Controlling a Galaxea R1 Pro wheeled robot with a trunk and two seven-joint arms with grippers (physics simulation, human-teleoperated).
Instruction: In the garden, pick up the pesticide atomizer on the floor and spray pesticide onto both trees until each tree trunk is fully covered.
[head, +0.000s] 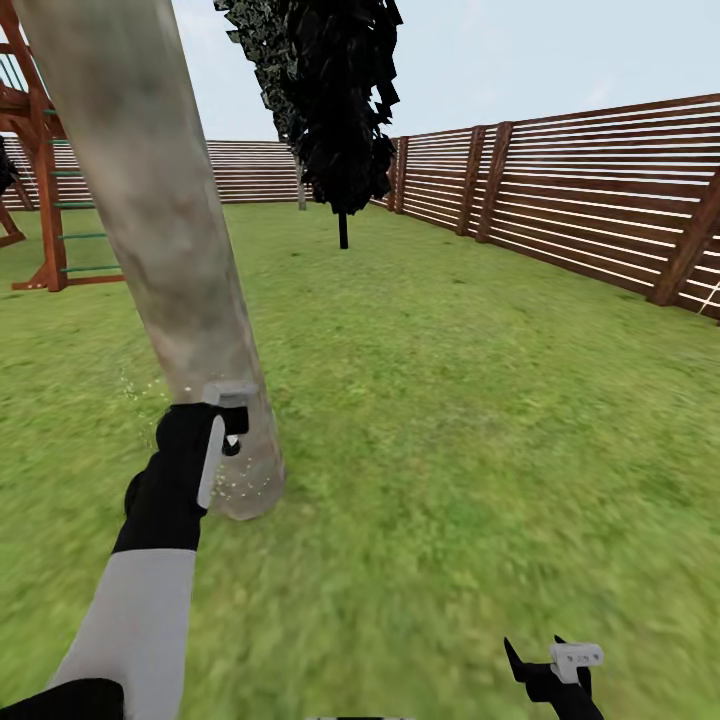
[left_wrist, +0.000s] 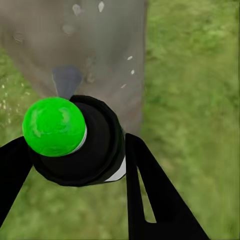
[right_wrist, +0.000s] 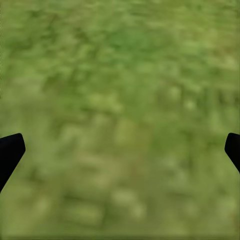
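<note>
Head view: the left gripper is hovering against the base of a thick pale tree trunk on the lawn. Left wrist view: its fingers are pinching the green-capped pesticide atomizer, aimed at the trunk. Right wrist view: the right gripper is hanging spread wide over grass.

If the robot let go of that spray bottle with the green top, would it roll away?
Probably a little: the pesticide atomizer looks round and smooth, so it may roll, though the grass should stop it. It seems stiff and light, since the left gripper holds it between two fingers.
</note>
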